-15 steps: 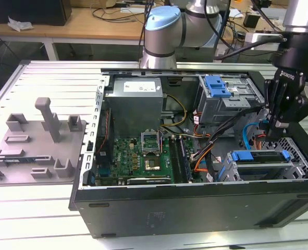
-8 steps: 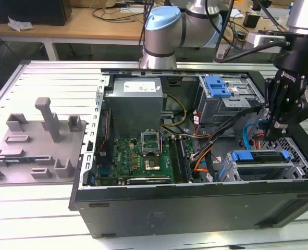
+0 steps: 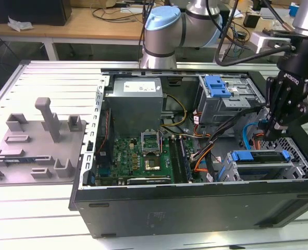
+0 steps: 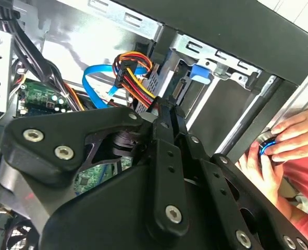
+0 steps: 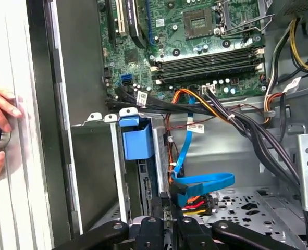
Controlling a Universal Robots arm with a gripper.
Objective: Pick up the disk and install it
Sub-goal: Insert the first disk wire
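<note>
The disk (image 3: 259, 157) lies in the drive cage at the front corner of the open computer case, on the exterior view's right, with its blue carrier bracket facing up. In both wrist views the carrier's blue tab (image 5: 136, 138) (image 4: 200, 73) sticks out of the metal cage. My gripper (image 3: 267, 136) hangs just above the far end of that cage, beside the orange and blue cables. Its black fingers (image 4: 167, 112) are slightly open, with nothing seen between them, and my gripper (image 5: 164, 224) points down next to the cage wall.
A second blue latch plate (image 3: 216, 86) sits on the upper bay. The motherboard (image 3: 143, 153) and cable bundles (image 5: 232, 112) lie inside the case. A grey fixture with posts (image 3: 39, 140) lies on the exterior view's left. A person's hands (image 4: 281, 146) hold a blue-ringed knob outside the case wall.
</note>
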